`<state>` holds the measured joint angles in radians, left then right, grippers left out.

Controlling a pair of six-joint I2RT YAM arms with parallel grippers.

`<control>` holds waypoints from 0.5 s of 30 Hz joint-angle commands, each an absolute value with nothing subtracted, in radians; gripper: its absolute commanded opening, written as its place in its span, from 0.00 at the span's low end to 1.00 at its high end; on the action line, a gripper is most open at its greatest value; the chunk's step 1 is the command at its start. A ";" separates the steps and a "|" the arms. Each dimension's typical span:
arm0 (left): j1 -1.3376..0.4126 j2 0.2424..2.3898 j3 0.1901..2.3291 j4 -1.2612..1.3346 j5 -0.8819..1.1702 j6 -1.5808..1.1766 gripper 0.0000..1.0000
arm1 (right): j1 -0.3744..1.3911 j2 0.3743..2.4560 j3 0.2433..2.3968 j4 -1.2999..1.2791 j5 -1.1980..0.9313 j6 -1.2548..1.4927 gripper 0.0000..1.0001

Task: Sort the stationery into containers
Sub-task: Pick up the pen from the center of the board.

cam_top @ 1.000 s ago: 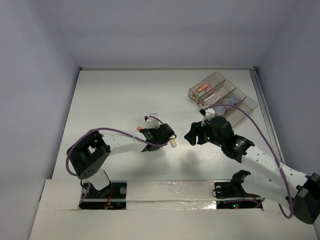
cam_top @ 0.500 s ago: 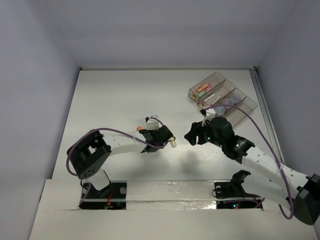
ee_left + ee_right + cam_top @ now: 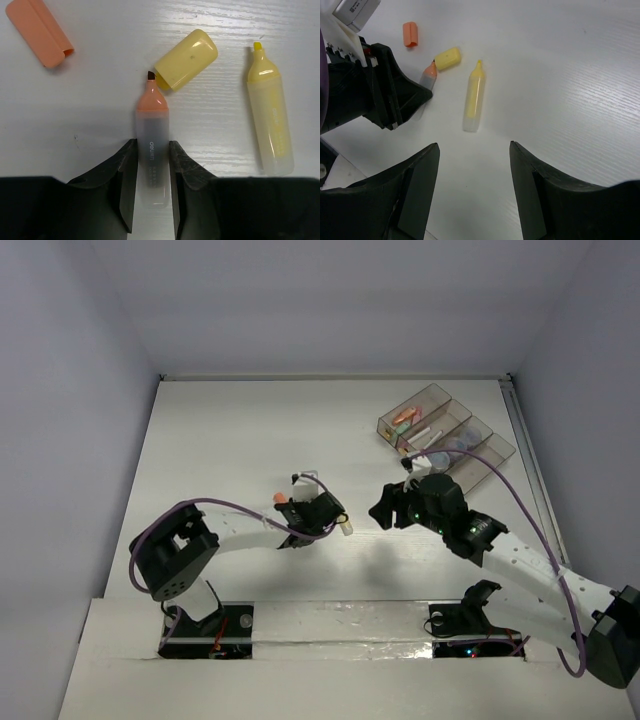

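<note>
Fingers of your left gripper [image 3: 151, 145] clamp the uncapped orange marker [image 3: 151, 120], yellow cap [image 3: 186, 59] just beside its tip; your right gripper [image 3: 474, 147] hangs spread wide near the yellow marker [image 3: 473, 97]

Bright, even overhead light washes the white table [image 3: 230, 430], leaving one soft grey shadow mid-table. Wrist views are sharp at table level; small glare sits on the yellow cap [image 3: 186, 59]; the right wrist's fingers [image 3: 410, 195] look dark, slightly soft.
</note>
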<state>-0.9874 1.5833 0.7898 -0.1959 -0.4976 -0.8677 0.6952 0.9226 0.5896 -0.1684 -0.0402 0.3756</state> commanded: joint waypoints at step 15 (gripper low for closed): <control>-0.973 1.082 0.807 -0.455 -0.577 -0.785 0.00 | 0.698 1.143 0.699 0.101 -0.152 0.416 0.37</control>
